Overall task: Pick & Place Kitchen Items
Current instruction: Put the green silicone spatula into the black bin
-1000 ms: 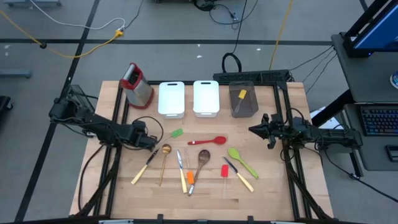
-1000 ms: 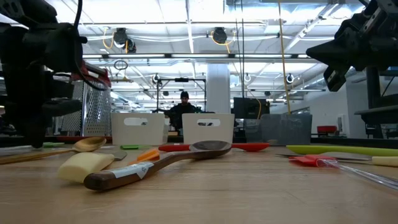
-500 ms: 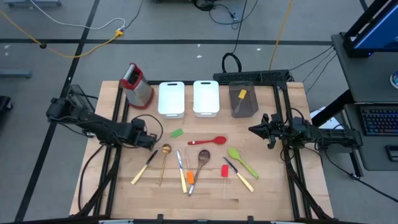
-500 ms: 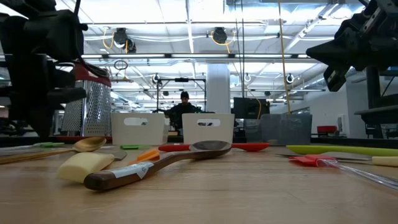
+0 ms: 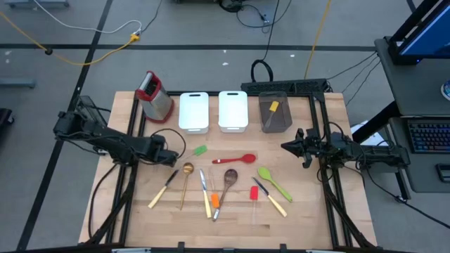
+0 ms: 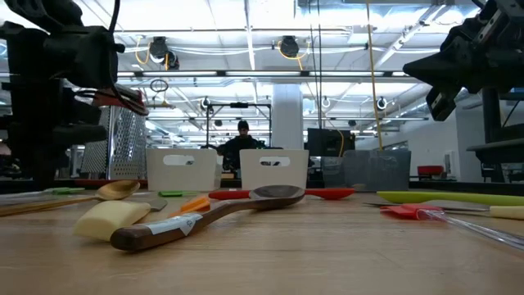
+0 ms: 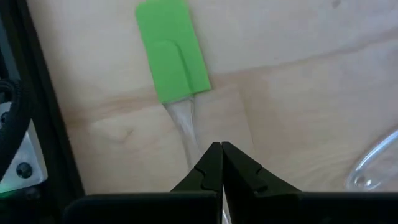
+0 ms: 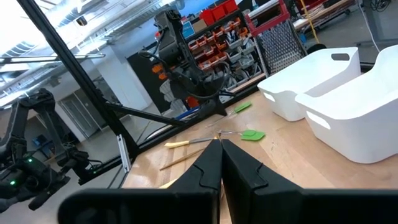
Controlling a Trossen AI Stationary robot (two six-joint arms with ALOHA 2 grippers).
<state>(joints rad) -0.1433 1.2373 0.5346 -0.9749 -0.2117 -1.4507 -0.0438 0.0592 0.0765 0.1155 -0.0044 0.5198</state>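
Just ahead of the left gripper [image 7: 221, 149], whose fingers are pressed together empty, lies the green spatula [image 7: 171, 50]; light, with a floppy blade, it seems best gripped by its clear, probably slippery handle.

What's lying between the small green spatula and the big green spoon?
The red spoon lies between the small green spatula and the big green spoon, seen in the high view.

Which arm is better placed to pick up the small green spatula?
The left. Its gripper is shut just beside the green spatula. The right gripper waits at the table's far right.
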